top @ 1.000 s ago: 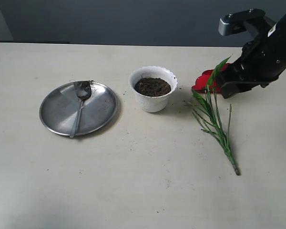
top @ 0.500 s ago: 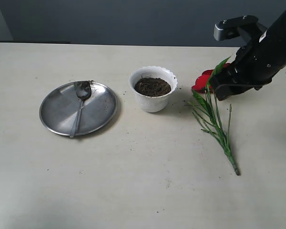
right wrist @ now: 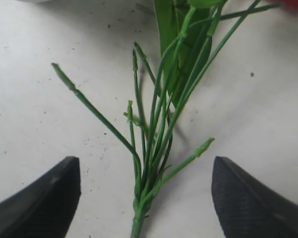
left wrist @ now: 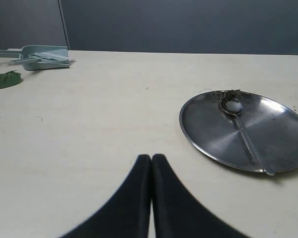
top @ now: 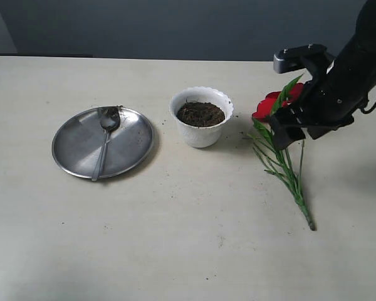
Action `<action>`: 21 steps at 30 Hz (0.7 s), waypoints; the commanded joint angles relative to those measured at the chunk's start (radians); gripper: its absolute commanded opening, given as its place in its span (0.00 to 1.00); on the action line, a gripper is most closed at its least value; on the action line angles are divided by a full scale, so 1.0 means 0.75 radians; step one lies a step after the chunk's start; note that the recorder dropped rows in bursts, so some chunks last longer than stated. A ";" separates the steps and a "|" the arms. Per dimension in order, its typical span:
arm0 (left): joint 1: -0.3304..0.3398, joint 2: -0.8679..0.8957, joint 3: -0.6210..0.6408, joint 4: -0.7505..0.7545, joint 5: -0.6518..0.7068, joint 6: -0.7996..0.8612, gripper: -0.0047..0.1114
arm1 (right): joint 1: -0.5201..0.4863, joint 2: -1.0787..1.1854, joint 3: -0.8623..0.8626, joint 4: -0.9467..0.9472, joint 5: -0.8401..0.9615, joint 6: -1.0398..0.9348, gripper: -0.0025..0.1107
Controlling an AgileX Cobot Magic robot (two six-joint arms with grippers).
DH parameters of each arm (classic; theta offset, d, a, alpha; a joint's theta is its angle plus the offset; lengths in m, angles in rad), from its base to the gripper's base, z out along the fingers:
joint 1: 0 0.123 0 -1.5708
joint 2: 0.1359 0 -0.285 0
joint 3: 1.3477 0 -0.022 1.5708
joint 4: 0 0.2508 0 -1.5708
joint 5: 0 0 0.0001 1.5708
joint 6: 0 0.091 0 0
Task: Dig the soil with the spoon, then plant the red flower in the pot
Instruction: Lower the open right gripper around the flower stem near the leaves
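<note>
- Pale cream tabletop (top: 175,238) under a dark blue-grey wall (top: 144,28).
- The red-petalled artificial flower with a long green stem (top: 287,168) lies flat, right of centre in the exterior view; its long axis runs diagonally, bloom upper left, stem tip lower right.
- My right gripper (right wrist: 146,198) has its fingers wide astride the stem, gripping nothing; my left gripper (left wrist: 151,198) is pressed closed, empty.

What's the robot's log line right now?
right claw: open, straddling red flower | left claw: shut | spoon: on plate | pot: soil only

Probably a robotics lab bench: bare cream table (top: 175,251), dark grey backdrop (top: 175,25) behind it, black robot arm (top: 354,66) over it.
</note>
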 commanded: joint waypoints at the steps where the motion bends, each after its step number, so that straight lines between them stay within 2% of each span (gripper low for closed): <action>1: -0.005 -0.008 0.007 -0.008 -0.008 -0.001 0.04 | -0.002 0.058 -0.007 -0.004 -0.030 0.001 0.64; 10: -0.005 -0.008 0.007 -0.008 -0.008 -0.001 0.04 | -0.002 0.098 -0.007 0.054 -0.340 0.003 0.64; 21: -0.005 -0.008 0.007 -0.008 -0.008 -0.001 0.04 | -0.002 0.112 -0.007 0.086 -0.230 0.020 0.67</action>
